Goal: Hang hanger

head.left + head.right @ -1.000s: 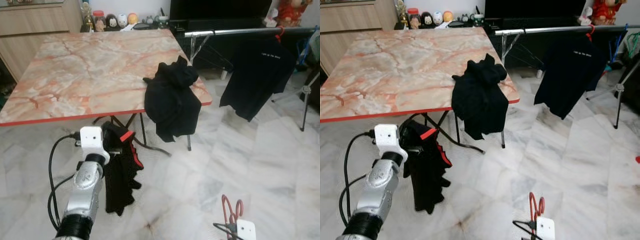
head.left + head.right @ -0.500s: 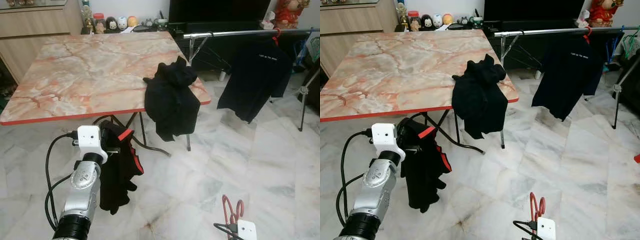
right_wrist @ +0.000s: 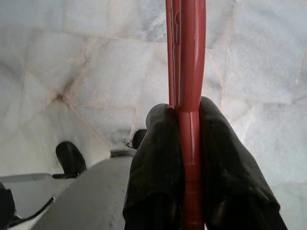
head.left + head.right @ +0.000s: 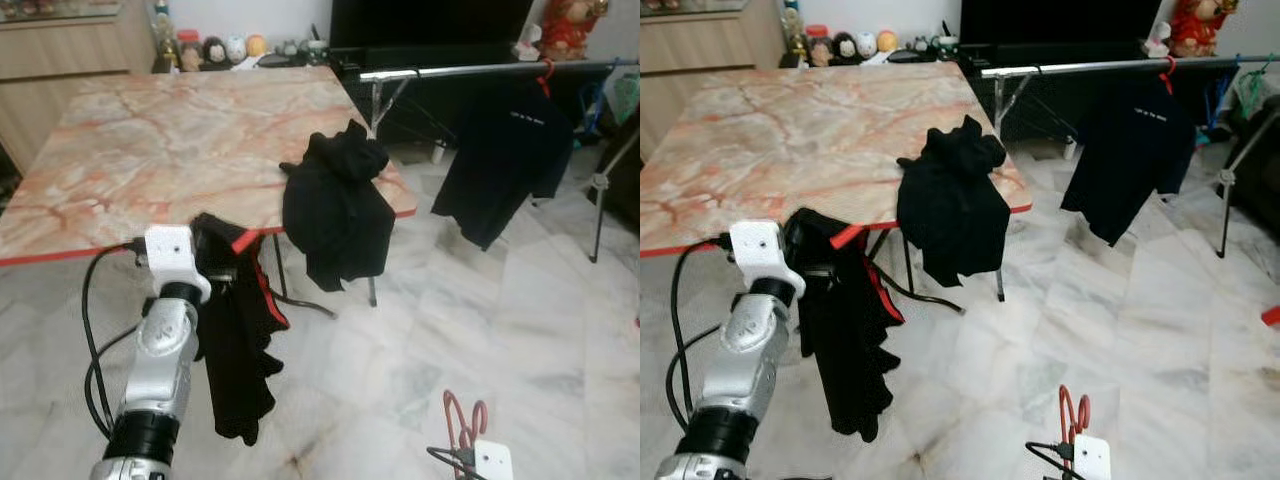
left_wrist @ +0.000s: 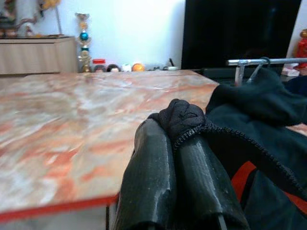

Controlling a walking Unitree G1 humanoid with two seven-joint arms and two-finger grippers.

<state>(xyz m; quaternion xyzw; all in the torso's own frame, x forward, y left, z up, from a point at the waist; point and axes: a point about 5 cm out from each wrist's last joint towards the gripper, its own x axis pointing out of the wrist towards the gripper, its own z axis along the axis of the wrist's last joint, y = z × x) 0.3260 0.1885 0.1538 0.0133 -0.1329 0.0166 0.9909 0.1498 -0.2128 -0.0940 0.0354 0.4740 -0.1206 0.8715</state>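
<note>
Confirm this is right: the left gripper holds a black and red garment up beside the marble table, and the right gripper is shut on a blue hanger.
Not quite: the hanger is red, not blue, as the right wrist view shows with the right gripper shut on it. The rest stands: the left gripper holds the black and red garment up beside the marble table.

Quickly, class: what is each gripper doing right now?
Left gripper: shut on the black garment.
Right gripper: shut on the red hanger.
</note>
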